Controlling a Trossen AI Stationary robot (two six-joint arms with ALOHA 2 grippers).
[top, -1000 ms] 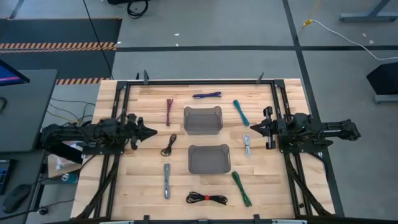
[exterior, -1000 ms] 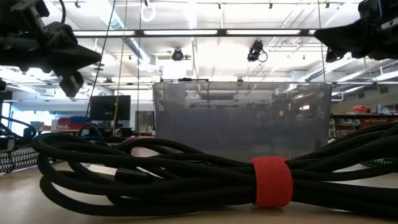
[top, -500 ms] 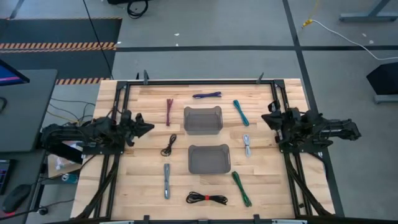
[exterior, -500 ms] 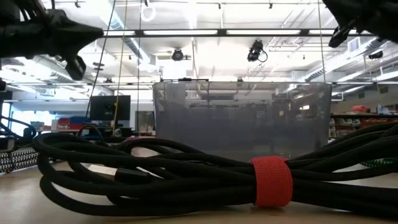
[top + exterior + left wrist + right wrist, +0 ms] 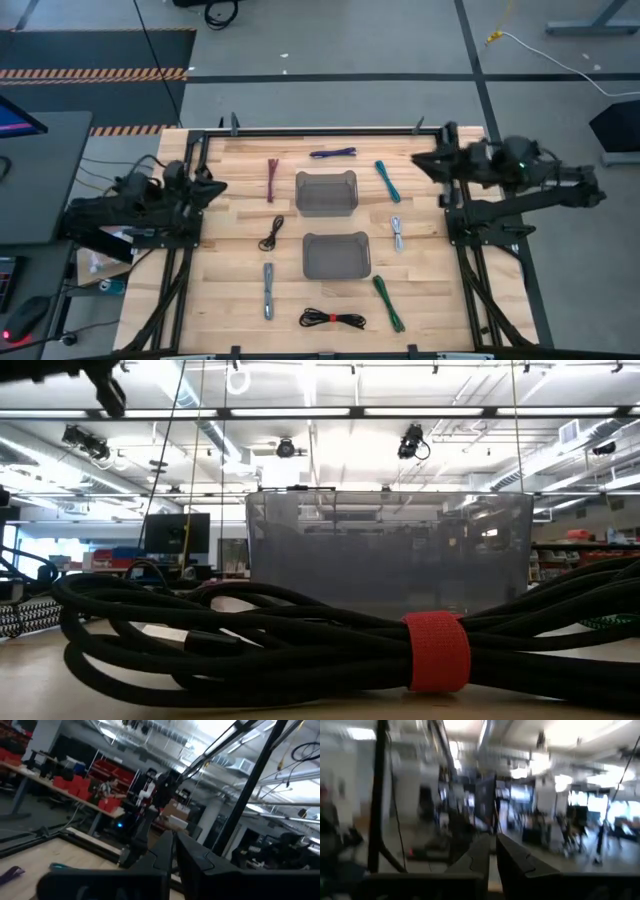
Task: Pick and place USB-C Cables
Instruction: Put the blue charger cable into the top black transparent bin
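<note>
On the tabletop (image 5: 230,300), two grey bins (image 5: 326,192) sit one behind the other at the centre, with the USB-C cables (image 5: 333,319) ringed loosely around them, each apart from its neighbour. The left tool (image 5: 215,186) hangs over the left edge and the right tool (image 5: 420,161) near the far right corner, both empty with fingers nearly together.

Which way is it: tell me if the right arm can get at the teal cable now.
Probably yes. The right gripper hangs above the table's far right part, close beside the teal cable, which lies alone on bare wood next to the far bin, nothing over it.
</note>
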